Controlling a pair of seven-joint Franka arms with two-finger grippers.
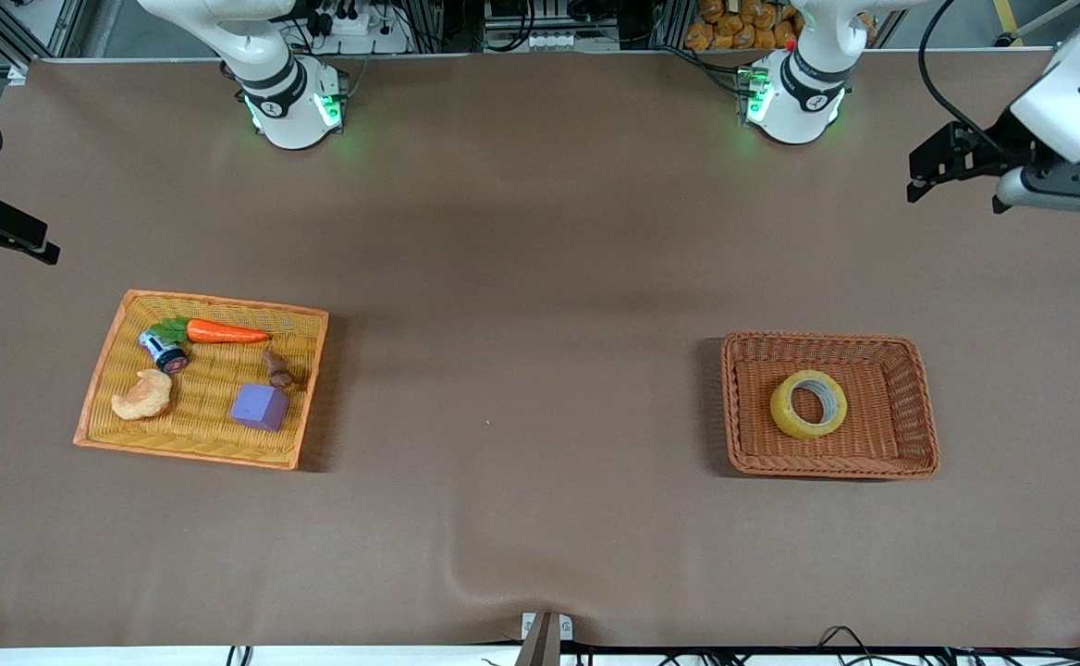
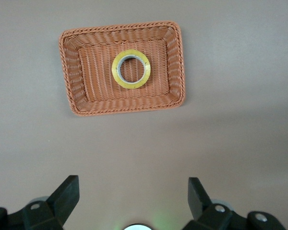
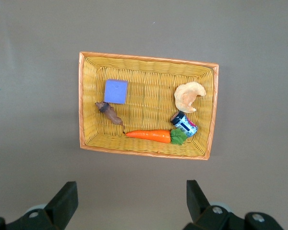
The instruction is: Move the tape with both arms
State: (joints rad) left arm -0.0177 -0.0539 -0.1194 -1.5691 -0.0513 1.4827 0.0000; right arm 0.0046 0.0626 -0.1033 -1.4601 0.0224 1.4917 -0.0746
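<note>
- Two woven baskets are seen on the brown tabletop [image 1: 540, 277]: a reddish-brown basket [image 1: 919, 407] toward the left arm's end and a yellow tray-like basket [image 1: 115, 370] toward the right arm's end, well apart.
- One roll of tape [image 1: 808, 404] is counted; it lies flat near the middle of the reddish-brown basket, touching none of the walls.
- The tape is shown as a wide ring of translucent yellowish film round a pale grey core, its hole facing up.
- Five things are counted in the yellow basket: one carrot toy [image 1: 226, 331], one small can [image 1: 163, 351], one croissant toy [image 1: 144, 396], one purple cube [image 1: 261, 406] and one small brown piece [image 1: 276, 368].
- The left gripper [image 1: 942, 166] is held in the air over the tabletop's edge at the left arm's end, its fingers spread apart and nothing between them.
- The right gripper [image 1: 8, 236] is held over the edge at the right arm's end, likewise spread wide and empty.
- Both baskets and both arm bases are given together only by the front view.
- In the left wrist view only the reddish-brown basket and tape are shown; in the right wrist view only the yellow basket and its contents.
</note>
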